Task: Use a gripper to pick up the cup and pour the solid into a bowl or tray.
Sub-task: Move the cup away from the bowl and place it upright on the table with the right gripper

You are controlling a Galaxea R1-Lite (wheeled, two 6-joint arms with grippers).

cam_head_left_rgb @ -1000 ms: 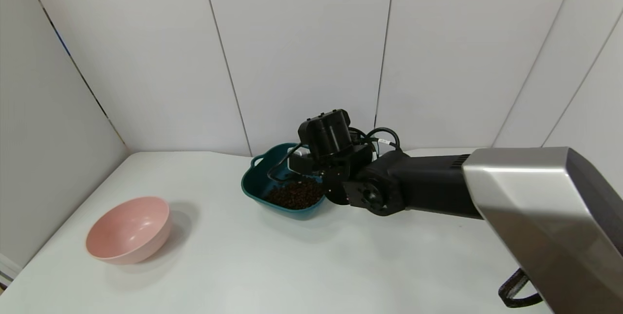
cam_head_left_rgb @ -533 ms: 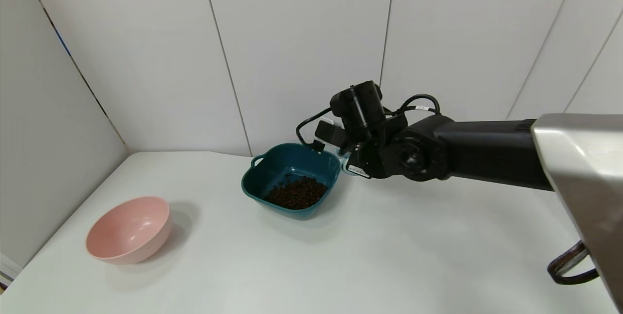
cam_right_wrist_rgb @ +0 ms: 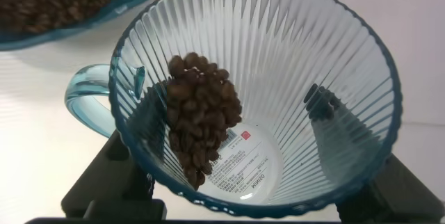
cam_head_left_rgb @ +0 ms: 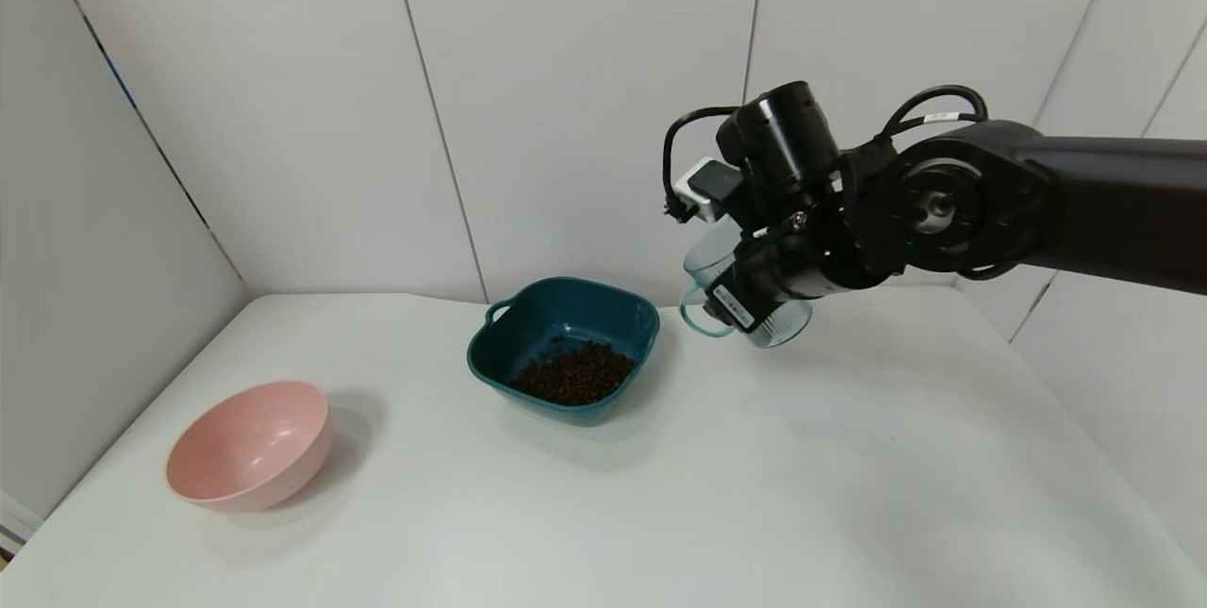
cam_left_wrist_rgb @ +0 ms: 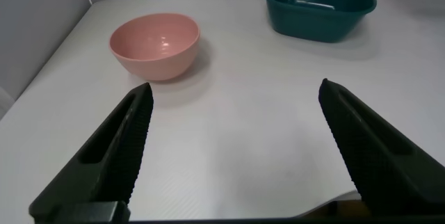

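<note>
My right gripper (cam_head_left_rgb: 766, 286) is shut on the light-blue ribbed cup (cam_head_left_rgb: 702, 259) and holds it tilted in the air, up and to the right of the dark teal basin (cam_head_left_rgb: 566, 288). A heap of brown beans (cam_head_left_rgb: 573, 372) lies in the basin. In the right wrist view the cup (cam_right_wrist_rgb: 334, 78) sits between the fingers (cam_right_wrist_rgb: 104, 179), with a clump of beans (cam_right_wrist_rgb: 201, 116) clinging to its wall. The basin's edge (cam_right_wrist_rgb: 135, 5) shows beside it. My left gripper (cam_left_wrist_rgb: 236, 140) is open and empty over the near table.
A round pink bowl (cam_head_left_rgb: 247, 443) stands at the front left of the white table (cam_head_left_rgb: 754, 476); it also shows in the left wrist view (cam_left_wrist_rgb: 154, 43), with the teal basin (cam_left_wrist_rgb: 320, 8) farther off. White wall panels close the back and left.
My right arm has risen and swung right, carrying the cup from over the basin to the air beside it. The beans in the basin and the pink bowl have not moved.
</note>
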